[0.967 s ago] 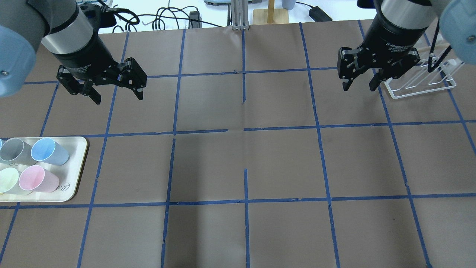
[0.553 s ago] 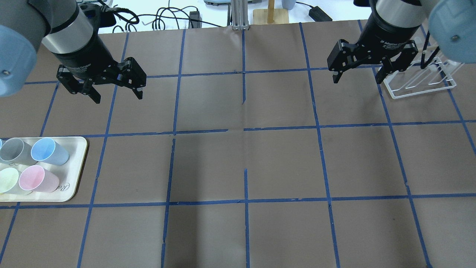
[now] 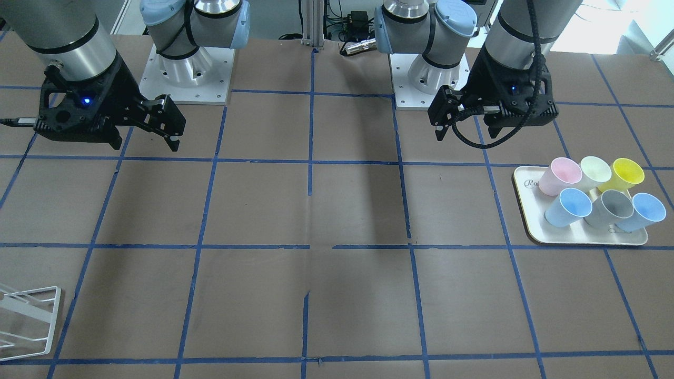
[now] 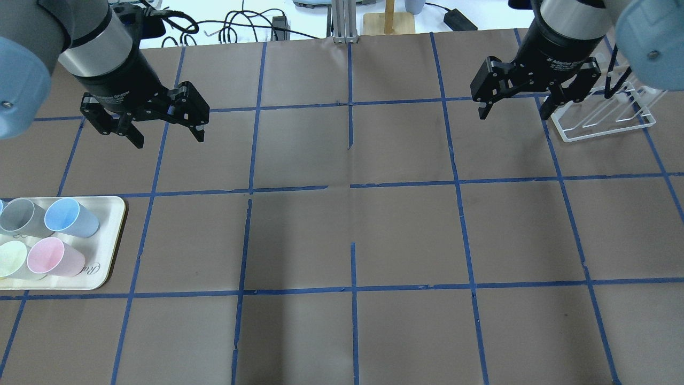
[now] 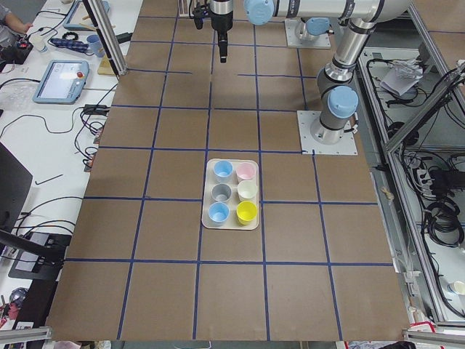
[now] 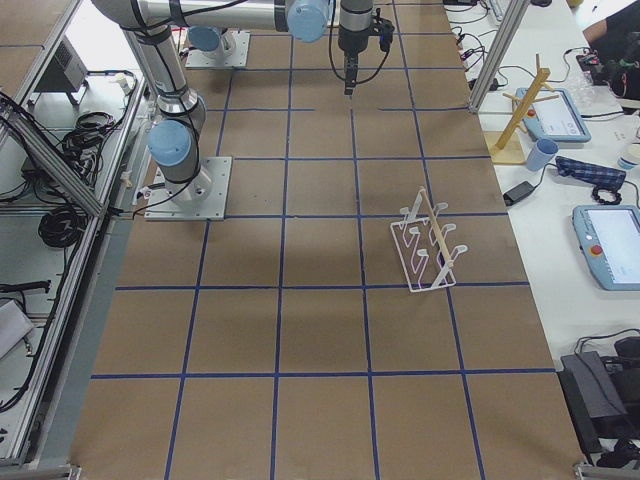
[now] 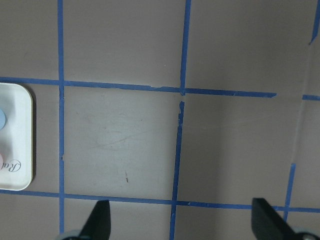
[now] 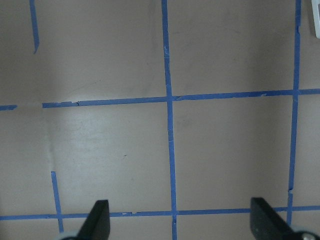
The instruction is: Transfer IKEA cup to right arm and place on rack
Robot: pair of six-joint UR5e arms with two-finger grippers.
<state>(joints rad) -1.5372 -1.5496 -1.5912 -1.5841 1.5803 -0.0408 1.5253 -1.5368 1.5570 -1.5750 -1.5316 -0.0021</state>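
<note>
Cups are being held upright on a cream tray [image 3: 528, 221] on the robot's left side of the worktop [image 4: 352, 230]. The IKEA cup [image 3: 624, 173] is being kept in the tray's corner nearest the robot and the worktop's end, just beside a pale yellow-green cup [image 3: 595, 169]. The left claw [image 4: 171, 140] and the right claw [image 4: 513, 115] are both being held spread wide above the worktop with nothing between their fingers, the right one well apart from the rack [image 3: 31, 321].
</note>
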